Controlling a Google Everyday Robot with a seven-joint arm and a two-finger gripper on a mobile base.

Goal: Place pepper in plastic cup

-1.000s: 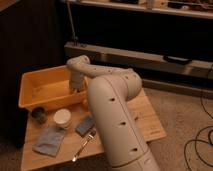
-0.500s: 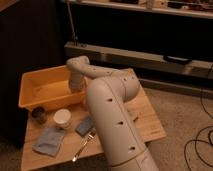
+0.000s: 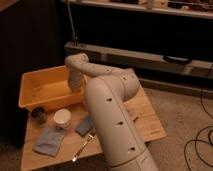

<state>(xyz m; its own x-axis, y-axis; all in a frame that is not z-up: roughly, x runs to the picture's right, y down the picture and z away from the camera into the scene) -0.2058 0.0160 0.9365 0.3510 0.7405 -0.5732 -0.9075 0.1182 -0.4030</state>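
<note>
My gripper (image 3: 75,88) hangs at the end of the white arm (image 3: 107,107) and reaches down into the right side of the yellow bin (image 3: 46,103). A white plastic cup (image 3: 62,118) stands upright on the wooden table (image 3: 145,120), just in front of the bin. The pepper does not show; the arm hides part of the bin's inside and the table behind it.
A small dark round object (image 3: 38,114) sits left of the cup. A grey-blue cloth (image 3: 49,141), a blue pad (image 3: 85,125) and a fork (image 3: 82,145) lie at the table's front. A dark shelf unit (image 3: 150,55) stands behind the table.
The arm has hardly moved; the gripper stays down in the right side of the yellow bin. The things on the table have not moved.
</note>
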